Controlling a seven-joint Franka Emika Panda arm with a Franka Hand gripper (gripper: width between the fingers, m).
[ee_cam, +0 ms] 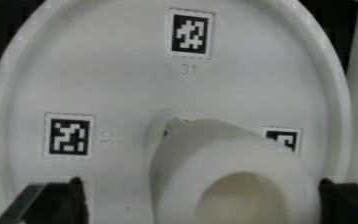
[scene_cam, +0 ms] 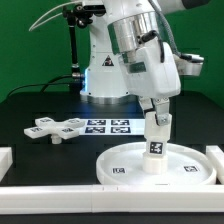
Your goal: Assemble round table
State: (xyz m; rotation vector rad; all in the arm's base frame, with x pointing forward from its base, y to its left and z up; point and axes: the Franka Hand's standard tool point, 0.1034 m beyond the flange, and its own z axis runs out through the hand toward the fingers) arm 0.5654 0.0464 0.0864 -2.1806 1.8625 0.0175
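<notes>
The large rimmed disc (scene_cam: 115,168) lies flat at the front of the table. It fills the wrist view (ee_cam: 140,80) with three tags showing. The short cylindrical post (scene_cam: 156,135) stands upright at the disc's centre, with a tag on its side. In the wrist view I look down on its hollow top (ee_cam: 229,170). My gripper (scene_cam: 157,108) is right over the post's top. In the wrist view it (ee_cam: 201,203) is open. Its dark fingers (ee_cam: 55,203) stand on either side of the post, with a gap showing on one side. The flat lobed cross piece (scene_cam: 58,128) lies apart, toward the exterior view's left.
The marker board (scene_cam: 108,126) lies behind the disc, in front of the arm's base (scene_cam: 105,85). White rails (scene_cam: 60,190) edge the black surface at the front and at both sides.
</notes>
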